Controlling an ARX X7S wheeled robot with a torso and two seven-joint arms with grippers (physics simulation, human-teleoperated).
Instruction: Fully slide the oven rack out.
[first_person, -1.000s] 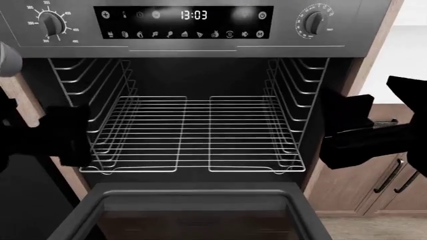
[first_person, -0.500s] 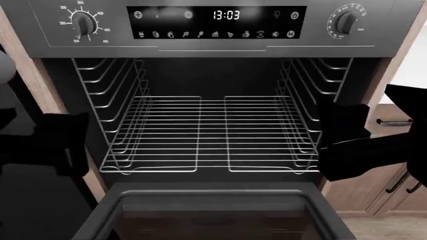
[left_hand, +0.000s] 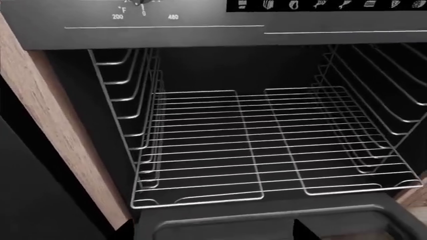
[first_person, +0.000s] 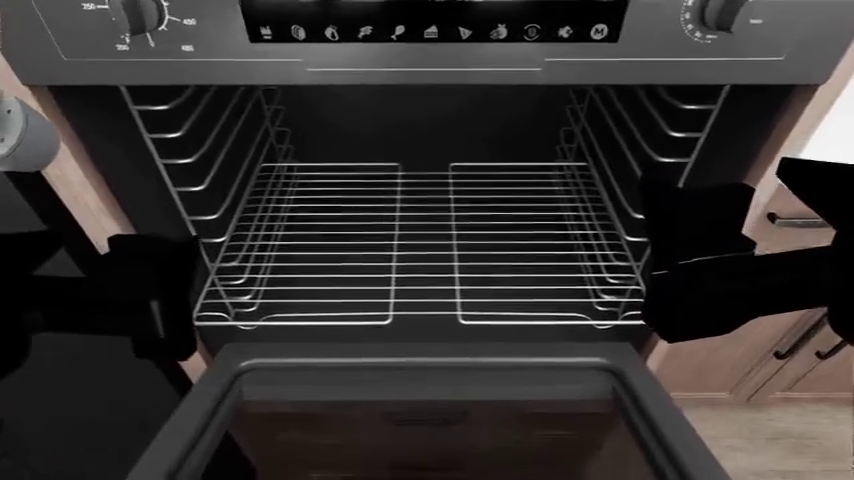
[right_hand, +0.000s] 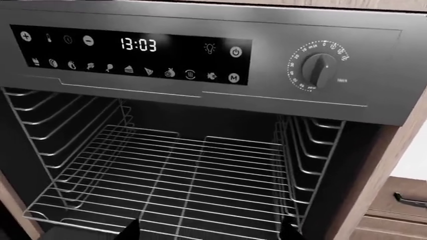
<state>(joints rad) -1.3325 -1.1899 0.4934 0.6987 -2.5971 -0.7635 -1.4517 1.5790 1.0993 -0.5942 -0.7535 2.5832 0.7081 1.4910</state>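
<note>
The oven rack (first_person: 420, 250), a silver wire grid with two rounded front loops, lies on a low level inside the open oven. It also shows in the left wrist view (left_hand: 267, 145) and the right wrist view (right_hand: 173, 180). My left gripper (first_person: 140, 295) hangs at the oven's left side, outside the cavity, open and empty; in the left wrist view (left_hand: 210, 232) only its two tips show, wide apart, short of the rack's front edge. My right gripper (first_person: 694, 260) is at the oven's right side, open and empty; its tips (right_hand: 209, 231) are spread in front of the rack.
The oven door (first_person: 427, 365) lies folded down below the rack. Ladder-like wire side guides (first_person: 200, 160) line both cavity walls. The control panel (right_hand: 133, 50) with knobs is above. Wooden cabinet fronts with dark handles (first_person: 801, 350) stand to the right.
The head view has shifted, so the oven sits higher in the picture. The rack keeps its place in the oven. Both grippers stay beside the opening, open.
</note>
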